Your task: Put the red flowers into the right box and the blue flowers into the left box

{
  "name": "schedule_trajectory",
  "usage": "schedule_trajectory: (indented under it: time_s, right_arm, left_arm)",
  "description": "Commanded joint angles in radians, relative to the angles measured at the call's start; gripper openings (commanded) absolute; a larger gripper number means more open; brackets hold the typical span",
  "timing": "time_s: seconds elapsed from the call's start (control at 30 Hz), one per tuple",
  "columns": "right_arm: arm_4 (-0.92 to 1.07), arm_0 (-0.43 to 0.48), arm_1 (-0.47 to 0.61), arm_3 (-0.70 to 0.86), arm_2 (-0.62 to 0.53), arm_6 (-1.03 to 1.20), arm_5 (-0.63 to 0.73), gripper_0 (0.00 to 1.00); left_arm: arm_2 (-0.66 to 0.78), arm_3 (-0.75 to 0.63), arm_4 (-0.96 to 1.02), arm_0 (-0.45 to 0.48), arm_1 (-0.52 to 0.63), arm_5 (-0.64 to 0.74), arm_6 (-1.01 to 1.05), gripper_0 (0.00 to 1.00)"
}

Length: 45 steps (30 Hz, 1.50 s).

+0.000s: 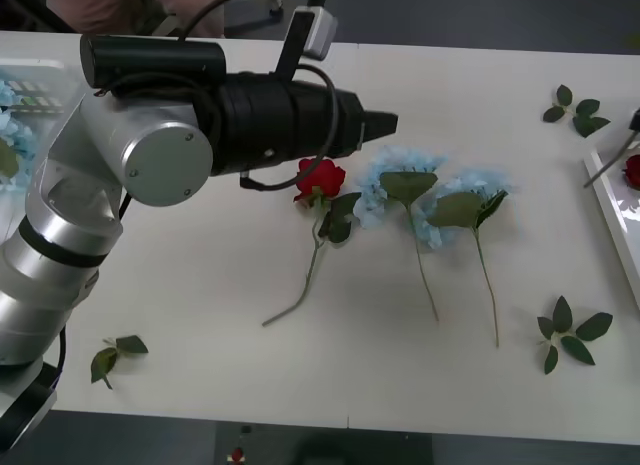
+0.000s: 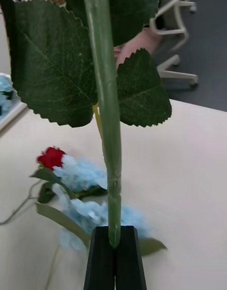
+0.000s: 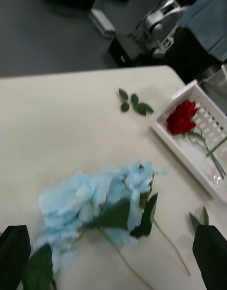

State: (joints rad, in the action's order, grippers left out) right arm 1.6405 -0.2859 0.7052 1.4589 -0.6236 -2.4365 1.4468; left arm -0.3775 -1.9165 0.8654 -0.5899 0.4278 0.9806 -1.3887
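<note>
My left gripper (image 3: 113, 254) hangs spread over the blue flowers (image 1: 430, 195) mid-desk; they look light and floppy, so I'd grip a stem. My right gripper (image 2: 115, 252) pinches a rose stem (image 2: 106, 120).

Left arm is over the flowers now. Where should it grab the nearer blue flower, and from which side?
Judging by its pose, grip the bare thin stem of the blue flower below the leaf, coming straight down with the open left gripper straddling it; the stem lies flat, clear of the neighbouring blue flower.
</note>
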Motion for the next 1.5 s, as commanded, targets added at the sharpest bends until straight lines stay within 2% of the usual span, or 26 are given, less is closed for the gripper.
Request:
schedule_trajectory:
  time_s: [0.03,0.3,0.53,0.8,1.0,1.03,1.07,1.1,1.13,1.17,1.3,1.4,1.5]
  right_arm:
    - [0.009,0.067,0.091,-0.025,-0.028,0.043,-0.026,0.00]
    - [-0.087,0.096,0.211,-0.287,-0.079,0.031,-0.040,0.00]
    - [-0.217,0.096,0.296,-0.420,-0.079,0.031,-0.066,0.00]
    - [-0.367,0.106,0.375,-0.446,-0.002,0.042,-0.124,0.00]
    - [-0.383,0.113,0.379,-0.445,0.067,0.050,-0.229,0.02]
    - [-0.381,0.113,0.379,-0.445,0.068,0.050,-0.235,0.10]
    - [-0.378,0.113,0.378,-0.445,0.071,0.050,-0.241,0.53]
    - [-0.372,0.113,0.378,-0.445,0.073,0.050,-0.243,0.80]
    - [-0.364,0.113,0.378,-0.445,0.074,0.051,-0.243,0.97]
    - [-0.352,0.111,0.378,-0.445,0.082,0.051,-0.243,1.00]
    - [-0.292,0.103,0.378,-0.445,0.104,0.040,-0.233,1.00]
    - [-0.242,0.065,0.369,-0.443,0.124,0.043,-0.177,1.00]
    - [-0.219,0.014,0.333,-0.437,0.122,0.050,-0.101,1.00]
  left_arm:
    - [-0.067,-0.036,-0.011,0.045,0.046,0.027,0.051,1.00]
    - [-0.136,0.030,-0.123,0.076,0.057,0.027,0.181,1.00]
    - [-0.139,0.154,-0.203,0.068,0.031,0.012,0.204,1.00]
    - [-0.193,0.292,-0.210,-0.011,0.014,-0.010,0.201,1.00]
    - [-0.251,0.399,-0.218,-0.045,-0.008,-0.086,0.200,1.00]
    - [-0.258,0.413,-0.218,-0.050,-0.011,-0.092,0.201,1.00]
    - [-0.271,0.439,-0.217,-0.062,-0.017,-0.103,0.201,1.00]
    - [-0.278,0.456,-0.215,-0.070,-0.023,-0.108,0.201,1.00]
    - [-0.285,0.473,-0.215,-0.076,-0.027,-0.111,0.200,1.00]
    - [-0.296,0.491,-0.215,-0.085,-0.032,-0.115,0.201,1.00]
    - [-0.337,0.542,-0.213,-0.113,-0.049,-0.143,0.204,1.00]
    - [-0.360,0.567,-0.215,-0.134,-0.060,-0.148,0.204,1.00]
    - [-0.363,0.576,-0.218,-0.143,-0.066,-0.148,0.203,0.78]
